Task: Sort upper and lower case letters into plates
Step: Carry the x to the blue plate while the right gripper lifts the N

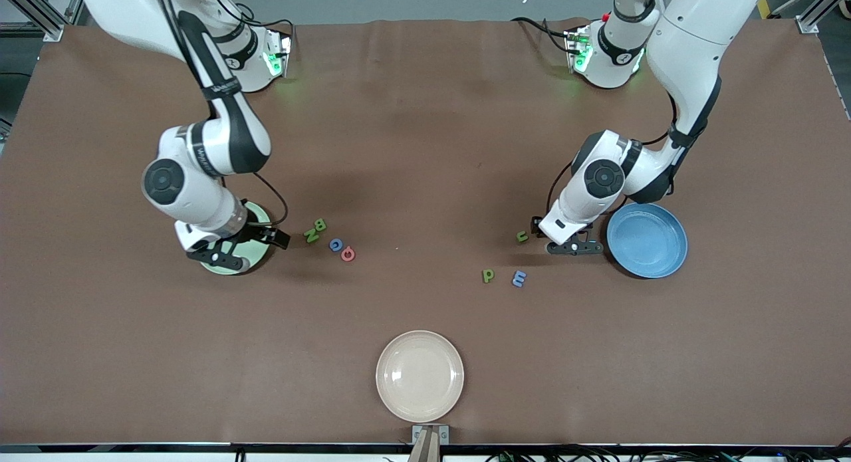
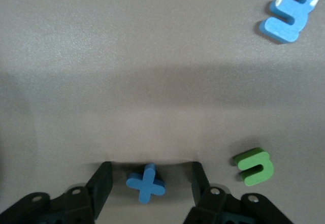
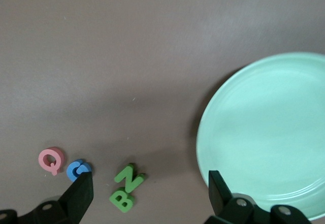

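Both arms are glossy white with black bands at the joints and round dark grey caps on the elbows. Thin black cables loop along each one. Green lights glow at the two bases. The left gripper (image 1: pixel 573 247) and right gripper (image 1: pixel 223 251) are black, with silver screws.

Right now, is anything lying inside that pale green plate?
The right wrist view shows the pale green plate bare wherever visible. From the front, the right gripper hangs over it and covers most of it, so that part stays unseen.
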